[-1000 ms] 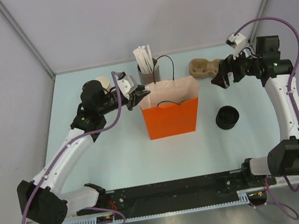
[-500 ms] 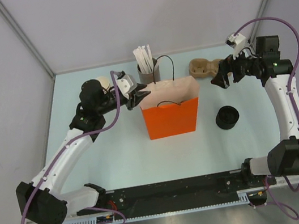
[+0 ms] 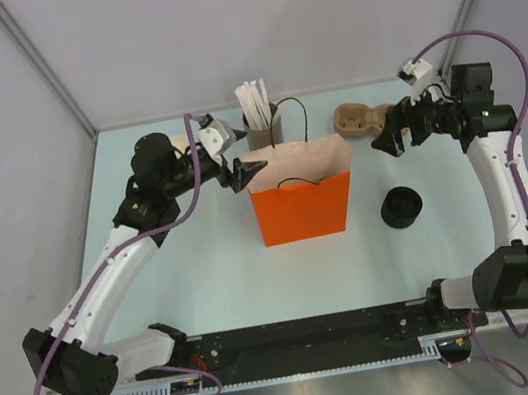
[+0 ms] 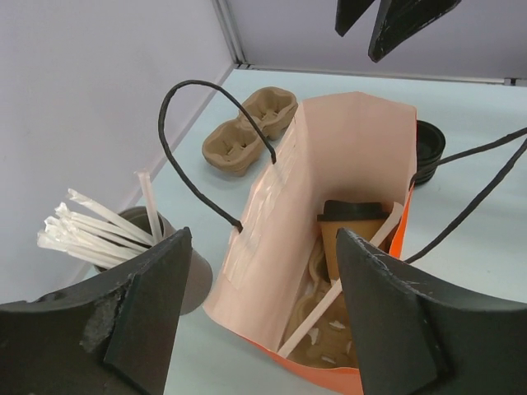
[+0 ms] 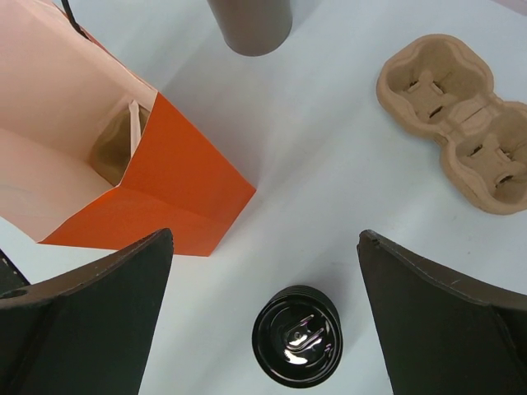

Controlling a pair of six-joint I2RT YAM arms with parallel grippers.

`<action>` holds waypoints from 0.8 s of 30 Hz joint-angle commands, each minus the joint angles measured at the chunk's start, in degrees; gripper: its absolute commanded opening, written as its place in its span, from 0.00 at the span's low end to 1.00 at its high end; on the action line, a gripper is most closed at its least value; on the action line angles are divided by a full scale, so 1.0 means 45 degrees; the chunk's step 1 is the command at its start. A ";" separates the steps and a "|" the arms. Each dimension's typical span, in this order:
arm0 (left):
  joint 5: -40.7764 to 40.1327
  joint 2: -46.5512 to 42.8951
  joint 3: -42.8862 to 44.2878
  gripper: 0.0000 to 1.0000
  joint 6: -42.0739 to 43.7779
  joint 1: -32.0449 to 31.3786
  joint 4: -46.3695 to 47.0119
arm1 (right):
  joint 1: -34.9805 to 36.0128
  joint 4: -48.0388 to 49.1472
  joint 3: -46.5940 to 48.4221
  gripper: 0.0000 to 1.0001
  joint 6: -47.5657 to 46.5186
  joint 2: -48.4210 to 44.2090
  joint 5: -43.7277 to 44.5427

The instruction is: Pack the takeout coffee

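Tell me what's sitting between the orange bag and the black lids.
Nothing. The right wrist view shows bare table between the orange bag and the black lids; the top view agrees.

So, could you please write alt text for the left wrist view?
An open orange paper bag holds a black-lidded brown coffee cup, framed by the open left end effector. A grey cup of white sticks stands beside it; a cardboard carrier lies beyond.

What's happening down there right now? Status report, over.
Left gripper open above orange bag, right gripper open, both empty. Coffee cup inside bag, black lid on. Nothing in the way.
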 commanded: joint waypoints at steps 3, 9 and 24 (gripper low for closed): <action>-0.0511 -0.0669 0.0806 0.96 -0.0739 0.0520 -0.0629 | 0.0311 0.0048 -0.0070 1.00 -0.0255 -0.0143 -0.0186; -0.1311 -0.0962 0.1432 1.00 -0.0837 0.1145 -0.1779 | 0.0701 0.0048 -0.0089 1.00 -0.0295 -0.0339 0.0048; -0.1098 -0.1138 0.2916 0.99 -0.1735 0.5206 -0.4985 | 0.2064 0.1414 -0.0070 1.00 0.0525 -0.2213 0.1746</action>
